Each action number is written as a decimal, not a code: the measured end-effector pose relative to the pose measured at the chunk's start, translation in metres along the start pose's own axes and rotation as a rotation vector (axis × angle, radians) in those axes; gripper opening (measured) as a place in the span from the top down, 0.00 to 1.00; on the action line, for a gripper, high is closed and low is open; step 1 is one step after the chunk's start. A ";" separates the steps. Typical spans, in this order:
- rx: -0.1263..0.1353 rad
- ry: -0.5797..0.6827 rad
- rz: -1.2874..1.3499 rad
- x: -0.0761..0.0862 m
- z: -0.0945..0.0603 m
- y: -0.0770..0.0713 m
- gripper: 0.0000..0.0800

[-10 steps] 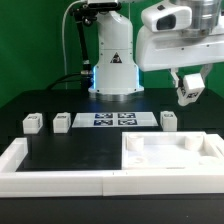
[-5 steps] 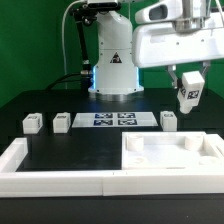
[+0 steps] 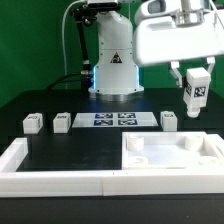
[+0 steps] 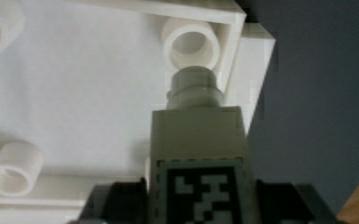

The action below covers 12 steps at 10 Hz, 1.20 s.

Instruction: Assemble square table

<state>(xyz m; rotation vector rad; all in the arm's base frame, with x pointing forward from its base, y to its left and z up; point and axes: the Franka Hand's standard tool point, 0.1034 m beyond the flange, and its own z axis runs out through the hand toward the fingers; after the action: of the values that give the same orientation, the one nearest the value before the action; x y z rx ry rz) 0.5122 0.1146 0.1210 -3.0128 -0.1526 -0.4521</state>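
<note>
My gripper (image 3: 194, 78) is shut on a white tagged leg (image 3: 194, 93) and holds it upright in the air at the exterior view's right, above the far right part of the square tabletop (image 3: 170, 165). In the wrist view the leg (image 4: 197, 130) points down at the tabletop (image 4: 87, 90), its tip close to a round corner hole (image 4: 194, 44). Three more legs lie on the black table: one at the far left (image 3: 34, 123), one beside it (image 3: 62, 122), one right of the marker board (image 3: 169, 121).
The marker board (image 3: 112, 121) lies at the table's middle in front of the robot base (image 3: 113, 70). A long white rail (image 3: 55, 180) borders the front and left. A second socket (image 4: 16, 165) shows on the tabletop in the wrist view.
My gripper has turned the leg from tilted to upright and shifted it a little toward the exterior view's right.
</note>
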 end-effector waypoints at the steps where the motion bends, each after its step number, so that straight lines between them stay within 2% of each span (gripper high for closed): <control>1: 0.003 0.005 -0.014 0.011 0.007 0.000 0.64; 3: 0.009 0.035 -0.033 0.033 0.020 0.000 0.64; 4: 0.012 0.036 -0.044 0.039 0.029 -0.001 0.64; 7: 0.010 0.072 -0.042 0.040 0.030 0.000 0.64; 9: 0.005 0.141 -0.051 0.042 0.031 0.003 0.64; 10: 0.004 0.129 -0.070 0.049 0.035 0.007 0.64; 12: 0.003 0.158 -0.096 0.075 0.039 0.009 0.64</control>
<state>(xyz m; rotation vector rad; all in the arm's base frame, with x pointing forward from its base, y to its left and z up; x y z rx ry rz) 0.5957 0.1157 0.1050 -2.9597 -0.2867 -0.6951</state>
